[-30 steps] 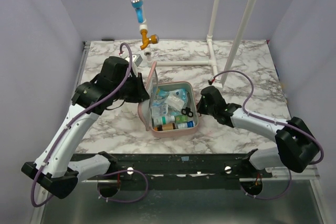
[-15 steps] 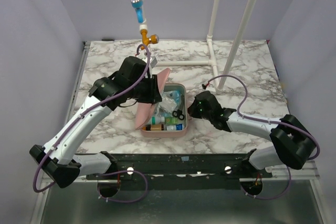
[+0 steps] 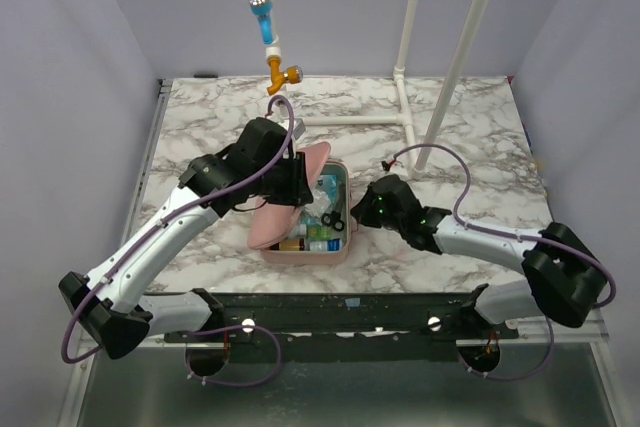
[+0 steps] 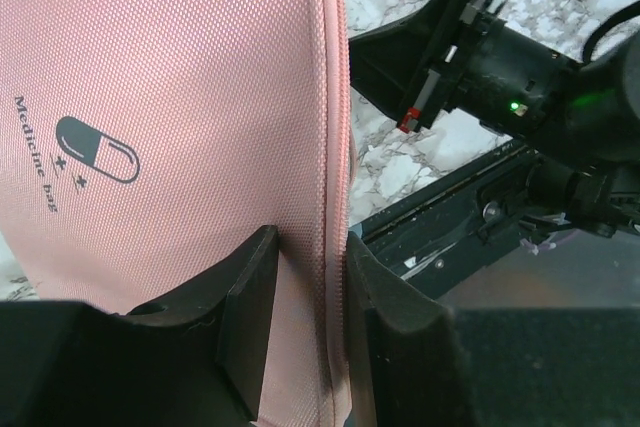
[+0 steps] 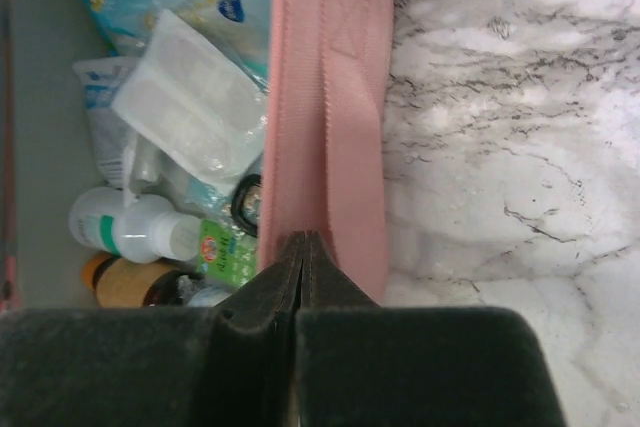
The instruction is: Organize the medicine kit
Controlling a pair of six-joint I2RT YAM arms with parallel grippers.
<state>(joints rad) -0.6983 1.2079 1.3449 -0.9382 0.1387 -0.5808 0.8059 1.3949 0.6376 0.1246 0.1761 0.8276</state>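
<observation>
We pinch the lid (image 4: 180,97) by its zipper edge in our left gripper (image 4: 310,282), to fold it from 9 o'clock over the medicine kit (image 3: 305,255) at mid-table, while our right gripper (image 5: 303,247), fingers pressed together, braces the kit's 3 o'clock wall against sliding.

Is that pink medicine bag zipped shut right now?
No: the left gripper holds the lid of the medicine kit partly up, and bottles and packets show inside.

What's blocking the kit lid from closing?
Lid of the medicine kit, held by left gripper, hangs over the base. Contents sit inside; only right gripper, shut at the base's right edge, may be in its path.
</observation>
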